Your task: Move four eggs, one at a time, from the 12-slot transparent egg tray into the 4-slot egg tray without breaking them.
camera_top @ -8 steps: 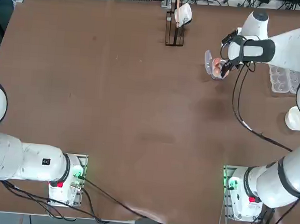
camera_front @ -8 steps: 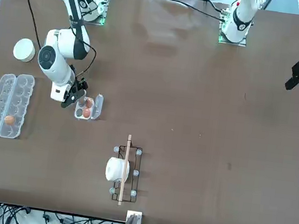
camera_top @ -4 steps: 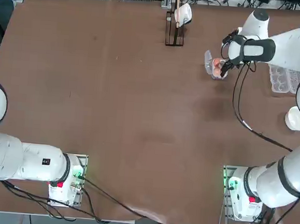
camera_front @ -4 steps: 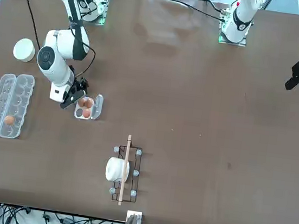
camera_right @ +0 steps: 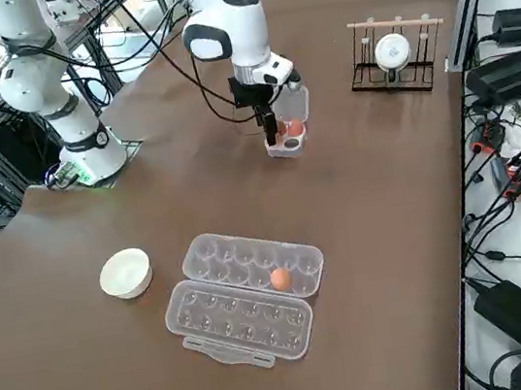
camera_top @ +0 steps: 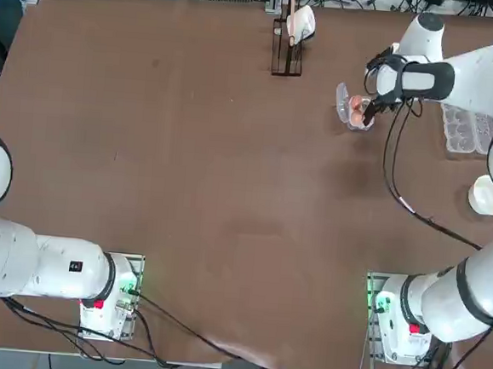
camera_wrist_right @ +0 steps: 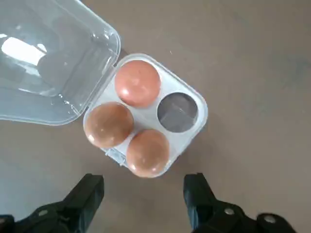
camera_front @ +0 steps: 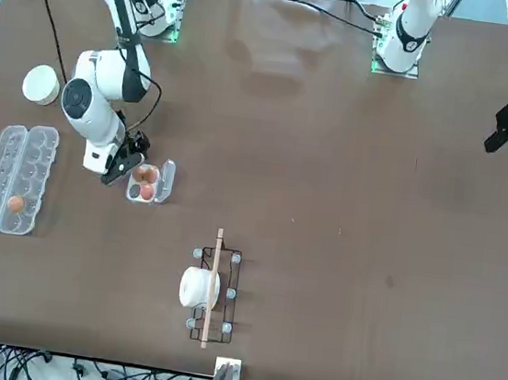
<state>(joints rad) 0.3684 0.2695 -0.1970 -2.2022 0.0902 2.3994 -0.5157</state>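
Note:
The 4-slot egg tray (camera_wrist_right: pixel 178 112) lies with its lid flap open and holds three orange-brown eggs (camera_wrist_right: pixel 138 82), (camera_wrist_right: pixel 108 124), (camera_wrist_right: pixel 148 152); one cup is bare. My right gripper (camera_wrist_right: pixel 143 204) hovers open and empty just off the tray's edge, on the side toward the long carton (camera_front: pixel 116 169). The 12-slot transparent egg tray (camera_right: pixel 236 257) lies open farther to my right, with a single egg (camera_right: pixel 279 278) in one cup. In the top view my arm covers part of that carton (camera_top: pixel 466 132).
A white round bowl (camera_right: pixel 125 273) sits beside the long carton. A wire rack with a white roll (camera_front: pixel 208 288) stands at the table's far edge, past the small tray. Brown tabletop stretches between the tray and the carton.
My right gripper has risen slightly. The eggs and both trays have not moved.

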